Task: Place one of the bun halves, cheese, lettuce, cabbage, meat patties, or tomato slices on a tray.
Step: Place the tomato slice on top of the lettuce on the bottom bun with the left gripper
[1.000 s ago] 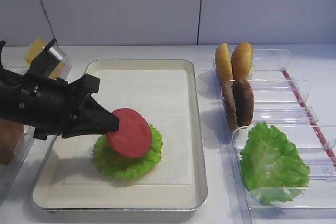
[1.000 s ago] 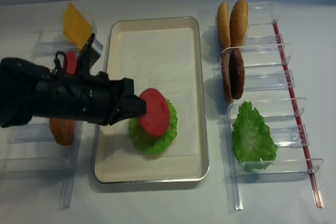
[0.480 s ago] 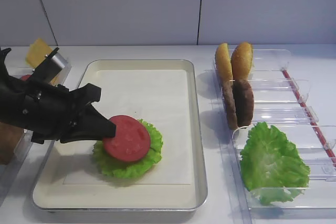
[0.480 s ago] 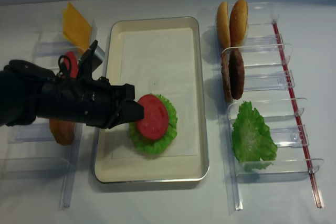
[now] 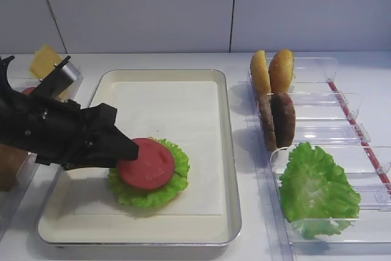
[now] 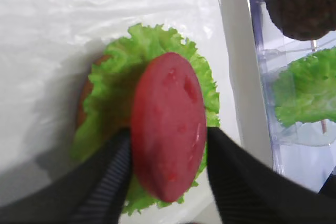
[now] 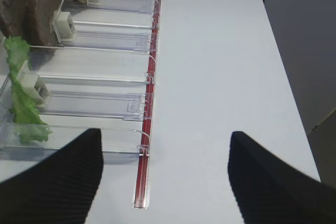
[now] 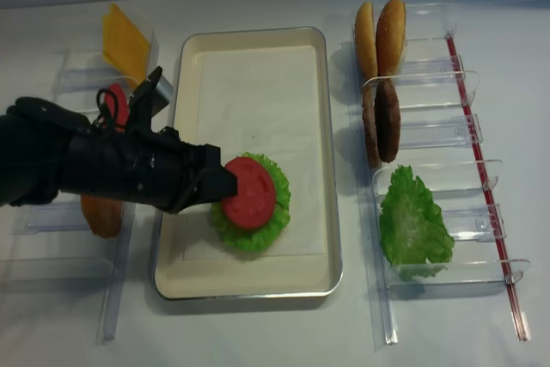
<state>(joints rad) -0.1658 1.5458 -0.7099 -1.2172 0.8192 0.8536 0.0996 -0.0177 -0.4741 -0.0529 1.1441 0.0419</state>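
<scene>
Tomato slice (image 6: 169, 124) lies on a lettuce leaf (image 5: 148, 186) in the near half of the tray (image 5: 226, 151), with something orange-brown, probably a bun half, just showing under the leaf in the left wrist view. It looks like a light, stiff, matte disc that keeps its shape; I judge the best hold is across its thin rim, as here, since the flat faces offer little purchase. The left gripper (image 6: 167, 163) has its fingers (image 6: 113, 174) on either side of the slice's left edge; whether they are pinching it or have let go, I cannot tell. The right gripper (image 7: 163, 174) hangs spread and empty over the table at the right, near the clear bins (image 5: 342, 126).

Counted: one tomato slice on the tray and one red disc in the left bins (image 8: 116, 105); two bun halves (image 5: 272, 70) upright at far right; two meat patties (image 5: 277, 119) in front of them; one lettuce leaf (image 5: 317, 191) at near right; one cheese slice (image 8: 125, 40) at far left.
</scene>
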